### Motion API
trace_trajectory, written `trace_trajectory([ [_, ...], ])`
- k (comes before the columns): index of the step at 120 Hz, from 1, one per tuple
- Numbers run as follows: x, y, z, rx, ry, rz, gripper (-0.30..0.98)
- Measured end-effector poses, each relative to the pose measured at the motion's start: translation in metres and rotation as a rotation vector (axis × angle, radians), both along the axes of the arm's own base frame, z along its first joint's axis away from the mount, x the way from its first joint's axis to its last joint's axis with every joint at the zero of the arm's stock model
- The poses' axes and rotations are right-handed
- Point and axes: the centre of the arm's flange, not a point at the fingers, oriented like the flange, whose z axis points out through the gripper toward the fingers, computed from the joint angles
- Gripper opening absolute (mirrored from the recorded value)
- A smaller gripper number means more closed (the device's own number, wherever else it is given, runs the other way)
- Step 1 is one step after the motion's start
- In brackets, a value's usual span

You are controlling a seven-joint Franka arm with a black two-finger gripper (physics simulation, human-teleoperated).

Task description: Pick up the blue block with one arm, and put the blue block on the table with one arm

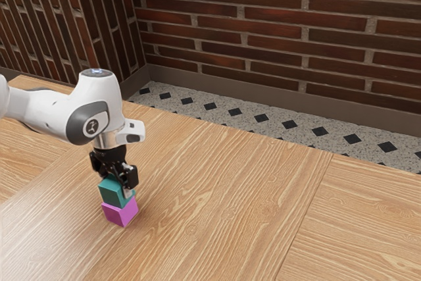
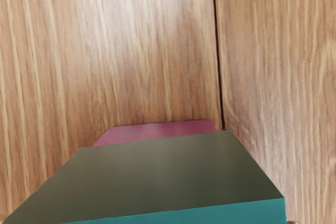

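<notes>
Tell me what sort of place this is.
Probably a simulated room or patio used as a robot workspace: a brick wall stands behind a speckled floor with dark diamonds, and a robot arm reaches over a wood-grained table.

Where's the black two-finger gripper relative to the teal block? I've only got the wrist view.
Observer: Exterior view has the gripper pointing down, right at the top of the teal block.

Operator: Copy. And the pink block peeking out past it, what's its height relative to the teal one?

Observer: Lower. The pink block sits on the light wooden table, with the teal block above it. Can't tell if the two touch.

Operator: What's past the table?

Observer: A speckled floor with black diamonds, then a dark red brick wall.
</notes>
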Motion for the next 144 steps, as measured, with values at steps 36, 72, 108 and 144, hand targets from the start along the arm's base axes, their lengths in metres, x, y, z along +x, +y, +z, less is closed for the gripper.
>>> trace_trajectory([
  [36,0.002,0.000,0.008,0.004,-0.016,0.000,0.42],
  [72,0.058,-0.006,0.032,-0.018,-0.051,-0.009,0.40],
  [108,0.089,-0.024,-0.017,-0.044,0.032,-0.048,0.39],
  [144,0.092,-0.018,0.005,-0.033,-0.004,-0.045,0.60],
])
